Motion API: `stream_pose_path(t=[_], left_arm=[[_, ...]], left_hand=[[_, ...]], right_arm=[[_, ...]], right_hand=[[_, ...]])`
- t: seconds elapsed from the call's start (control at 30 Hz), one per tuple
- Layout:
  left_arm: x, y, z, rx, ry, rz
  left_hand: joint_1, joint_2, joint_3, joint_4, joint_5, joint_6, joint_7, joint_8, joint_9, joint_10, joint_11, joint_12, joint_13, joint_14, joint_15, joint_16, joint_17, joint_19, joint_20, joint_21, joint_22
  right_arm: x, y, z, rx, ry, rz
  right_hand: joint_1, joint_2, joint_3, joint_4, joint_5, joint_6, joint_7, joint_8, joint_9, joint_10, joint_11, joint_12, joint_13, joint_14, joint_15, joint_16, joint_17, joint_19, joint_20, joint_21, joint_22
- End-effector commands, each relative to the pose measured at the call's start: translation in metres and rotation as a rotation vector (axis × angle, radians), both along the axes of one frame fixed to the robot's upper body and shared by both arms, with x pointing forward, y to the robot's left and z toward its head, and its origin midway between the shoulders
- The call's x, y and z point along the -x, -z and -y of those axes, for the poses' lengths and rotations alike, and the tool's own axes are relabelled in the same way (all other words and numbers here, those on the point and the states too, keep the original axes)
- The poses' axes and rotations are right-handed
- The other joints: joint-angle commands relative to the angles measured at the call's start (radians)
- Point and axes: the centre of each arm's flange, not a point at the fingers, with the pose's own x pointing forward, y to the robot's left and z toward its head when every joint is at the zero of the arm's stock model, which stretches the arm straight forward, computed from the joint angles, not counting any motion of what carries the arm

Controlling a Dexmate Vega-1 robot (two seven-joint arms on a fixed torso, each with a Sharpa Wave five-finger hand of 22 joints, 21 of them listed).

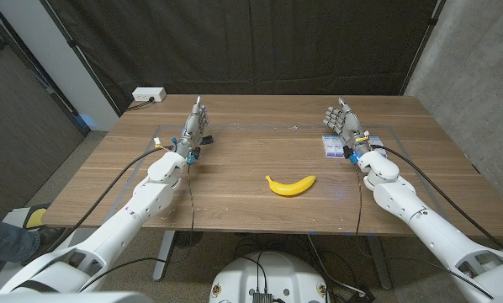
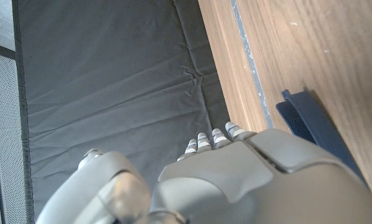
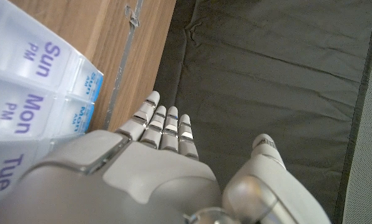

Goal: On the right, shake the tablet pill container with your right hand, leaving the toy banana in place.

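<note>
Toy banana (image 1: 290, 185) mid-table, pill container (image 1: 333, 146) behind it to the right, just beside the right robot hand (image 1: 345, 124).

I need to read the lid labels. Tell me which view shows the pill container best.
The right wrist view: the pill container is close, with Sun, Mon and Tue PM compartments readable beside the right hand. In the head view it is a small blue-and-white box partly behind that hand, labels too small to read.
</note>
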Motion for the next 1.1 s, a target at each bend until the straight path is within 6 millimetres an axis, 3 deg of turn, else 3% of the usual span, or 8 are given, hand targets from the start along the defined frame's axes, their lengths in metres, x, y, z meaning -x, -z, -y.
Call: stream_pose_path(t=[0.03, 0.43, 0.57, 0.77, 0.93, 1.1], left_arm=[[-0.001, -0.004, 0.007, -0.037, -0.005, -0.003], [0.013, -0.013, 0.010, -0.064, 0.046, 0.046], [0.019, -0.015, 0.012, -0.087, 0.063, 0.048], [0.022, -0.019, 0.017, -0.119, 0.040, 0.048], [0.021, -0.023, 0.022, -0.099, -0.008, 0.035], [0.018, -0.029, 0.029, -0.112, -0.022, 0.038]], left_hand=[[0.008, 0.005, -0.006, -0.002, 0.008, -0.011, 0.000, 0.004, 0.001, -0.009, 0.002, 0.002, 0.005, -0.005, 0.001, 0.002, 0.002, -0.010, -0.057, 0.001, 0.001], [0.019, 0.011, -0.004, -0.006, 0.010, -0.008, 0.003, 0.003, 0.001, -0.003, 0.001, 0.002, 0.005, 0.000, 0.001, 0.002, 0.002, -0.005, -0.051, 0.001, 0.001], [0.028, 0.017, -0.002, -0.010, 0.012, 0.002, 0.005, 0.006, 0.001, 0.007, 0.006, 0.005, 0.005, 0.011, 0.004, 0.004, 0.002, 0.005, -0.047, 0.003, 0.001], [0.042, 0.027, 0.001, -0.015, 0.013, 0.015, 0.009, 0.008, 0.001, 0.023, 0.009, 0.008, 0.004, 0.029, 0.006, 0.007, 0.001, 0.021, -0.042, 0.006, 0.001], [0.096, 0.061, 0.015, -0.034, 0.012, 0.095, 0.016, 0.024, 0.000, 0.104, 0.016, 0.024, 0.003, 0.105, 0.005, 0.017, 0.000, 0.094, -0.042, 0.020, -0.001], [0.108, 0.066, 0.016, -0.039, 0.010, 0.114, 0.015, 0.026, 0.000, 0.128, 0.015, 0.028, 0.003, 0.129, 0.007, 0.020, 0.000, 0.111, -0.041, 0.022, -0.001]], right_arm=[[0.005, 0.004, 0.002, -0.008, 0.027, 0.018], [0.025, -0.006, 0.015, 0.063, 0.097, 0.053], [0.031, -0.013, 0.020, 0.076, 0.113, 0.073], [0.043, -0.021, 0.027, 0.130, 0.131, 0.116], [0.049, -0.023, 0.039, 0.159, 0.173, 0.139], [0.050, -0.025, 0.047, 0.188, 0.175, 0.143]], right_hand=[[0.009, 0.002, 0.007, -0.001, 0.005, 0.010, -0.002, 0.004, 0.004, 0.012, -0.001, 0.006, 0.003, 0.013, -0.003, 0.005, 0.003, 0.011, -0.016, 0.005, 0.002], [0.021, 0.007, 0.010, -0.008, 0.003, 0.019, -0.020, 0.006, 0.004, 0.024, -0.013, 0.011, 0.002, 0.021, -0.014, 0.006, 0.002, 0.021, -0.023, 0.000, 0.003], [0.025, 0.010, 0.010, -0.010, 0.002, 0.020, -0.023, 0.006, 0.004, 0.027, -0.019, 0.011, 0.001, 0.025, -0.025, 0.007, 0.002, 0.042, -0.038, 0.003, 0.003], [0.028, 0.014, 0.011, -0.012, 0.000, 0.038, -0.044, 0.011, 0.004, 0.028, -0.022, 0.011, 0.001, 0.031, -0.026, 0.007, 0.003, 0.048, -0.039, -0.001, 0.005], [0.042, 0.030, 0.020, -0.016, 0.001, 0.032, -0.054, 0.009, 0.006, 0.028, -0.021, 0.010, 0.000, 0.030, -0.025, 0.006, 0.003, 0.048, -0.037, -0.006, 0.005], [0.048, 0.031, 0.021, -0.019, 0.000, 0.030, -0.058, 0.008, 0.006, 0.032, -0.023, 0.012, 0.000, 0.029, -0.027, 0.005, 0.002, 0.049, -0.034, -0.008, 0.005]])
